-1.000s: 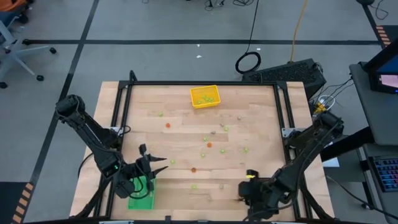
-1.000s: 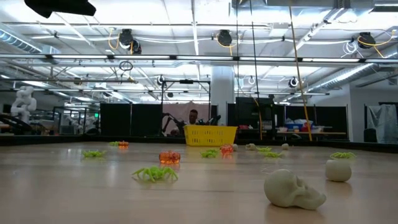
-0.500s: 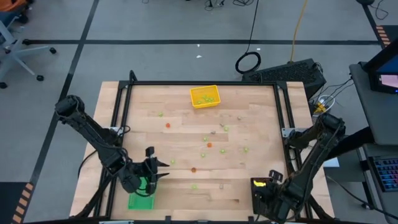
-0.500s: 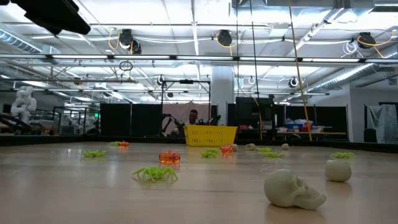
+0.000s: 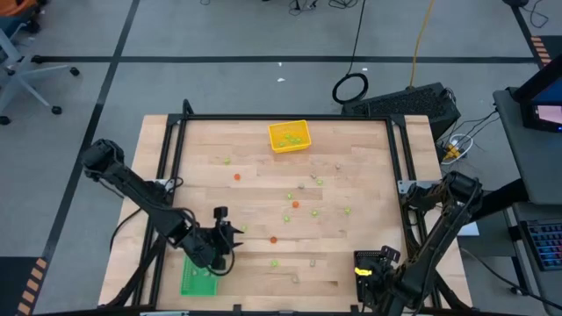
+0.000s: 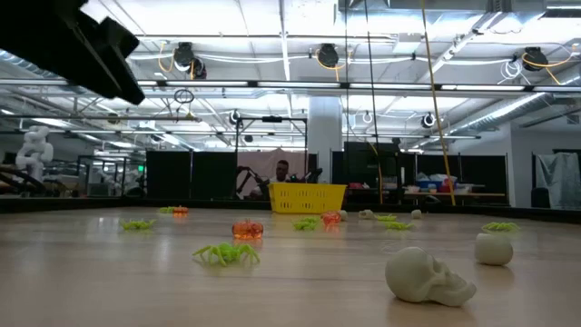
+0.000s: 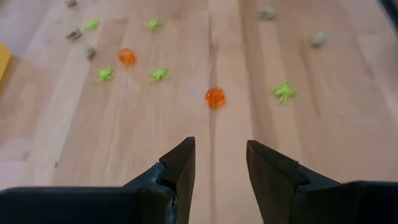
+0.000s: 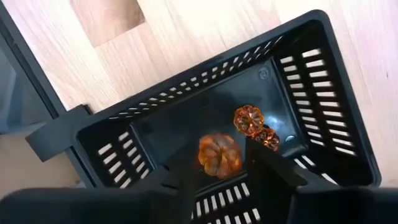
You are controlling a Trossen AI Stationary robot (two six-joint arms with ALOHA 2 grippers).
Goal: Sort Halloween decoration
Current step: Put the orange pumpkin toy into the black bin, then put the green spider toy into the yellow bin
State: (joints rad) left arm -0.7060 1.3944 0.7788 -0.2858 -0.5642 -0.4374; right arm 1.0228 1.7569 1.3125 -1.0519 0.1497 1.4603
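Right gripper (image 8: 221,163) hangs over the black tray (image 8: 339,134), jaws part-spread around an orange pumpkin (image 8: 219,155) between them; whether it is gripped or already free cannot be told. Left gripper (image 7: 221,165), jaws spread and empty, faces an orange piece (image 7: 215,97) ahead, a likely next pick.

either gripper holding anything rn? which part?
Left gripper: open, nothing held. Right gripper: over the black tray; an orange pumpkin sits between its fingers, hold unclear.
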